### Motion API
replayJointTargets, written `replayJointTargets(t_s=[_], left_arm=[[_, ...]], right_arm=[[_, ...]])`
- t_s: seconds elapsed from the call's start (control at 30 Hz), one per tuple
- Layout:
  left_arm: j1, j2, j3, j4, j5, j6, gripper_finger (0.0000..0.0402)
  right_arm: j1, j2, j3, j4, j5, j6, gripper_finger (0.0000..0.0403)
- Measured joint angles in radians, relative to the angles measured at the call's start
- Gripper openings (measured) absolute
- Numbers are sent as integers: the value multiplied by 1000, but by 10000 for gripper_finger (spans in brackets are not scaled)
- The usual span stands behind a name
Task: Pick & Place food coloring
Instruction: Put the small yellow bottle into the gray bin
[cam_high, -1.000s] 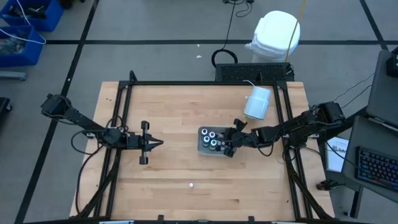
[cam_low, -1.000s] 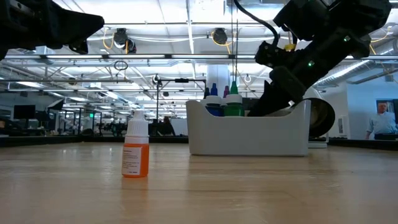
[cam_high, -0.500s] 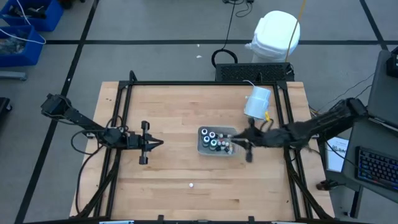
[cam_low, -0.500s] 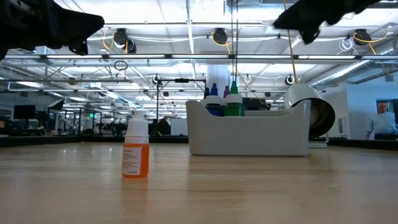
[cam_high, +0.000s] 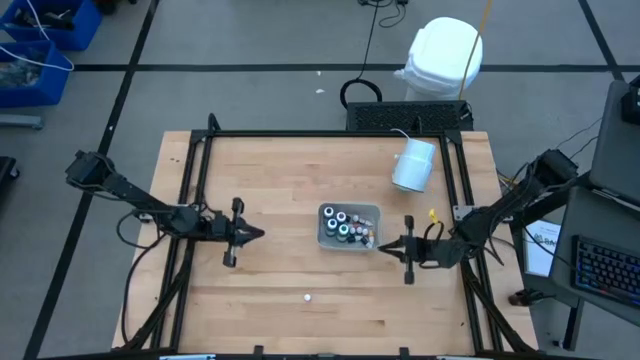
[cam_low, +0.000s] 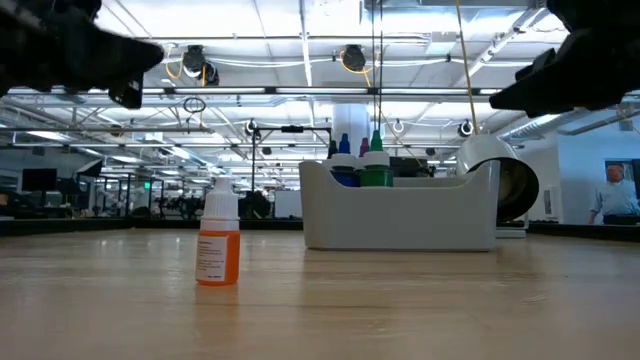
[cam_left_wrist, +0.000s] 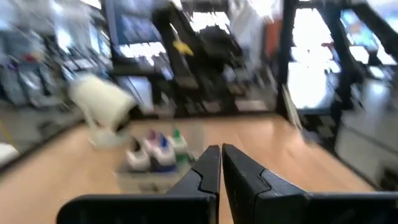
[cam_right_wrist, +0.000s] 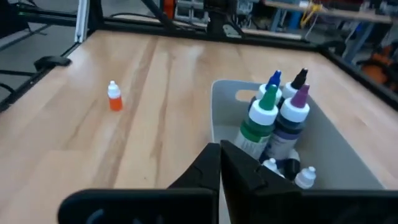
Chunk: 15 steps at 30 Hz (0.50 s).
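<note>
Hovering above the desk (cam_high: 300, 170) just right of the clear tray (cam_high: 371, 213), the right end effector (cam_high: 385, 246) had its fingers pressed together with nothing between them — its wrist view looked past the closed tips at the tray. Most of the food coloring bottles (cam_high: 345, 226) stood packed inside that tray near the desk's middle; from the right wrist view, green-, blue-, purple- and black-tipped bottles rose above smaller white-capped ones. One orange bottle (cam_low: 217, 244) with a white cap stood upright alone on the wood, well apart from the tray and toward the front edge. The left end effector (cam_high: 262, 233) hung over the desk's left half, its fingers nearly touching and empty. A big white cylinder (cam_high: 414, 165) lay on its side behind the tray.
</note>
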Motion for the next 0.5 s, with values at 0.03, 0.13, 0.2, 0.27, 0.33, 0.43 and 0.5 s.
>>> replayJointTargets(t_s=[0.03,0.13,0.2,0.27,0.33,0.43,0.5], left_arm=[[-1,0,0,-42,23,-13,24],[-31,33,67,-209,42,-79,22],[-71,81,154,-338,-6,-117,13],[-112,161,273,-463,-36,-126,5],[-146,240,406,-632,-52,-135,7],[-189,377,646,-925,-54,-188,11],[-204,475,813,-1100,-63,-227,11]], right_arm=[[-3,-3,-19,29,0,-26,2],[-14,-43,-65,73,-2,-97,1],[-20,-75,-83,84,-1,-133,2],[-22,-111,-95,83,-2,-167,1],[-22,-145,-100,85,2,-188,1],[-22,-184,-104,84,0,-184,2],[-22,-198,-104,85,-1,-173,1]])
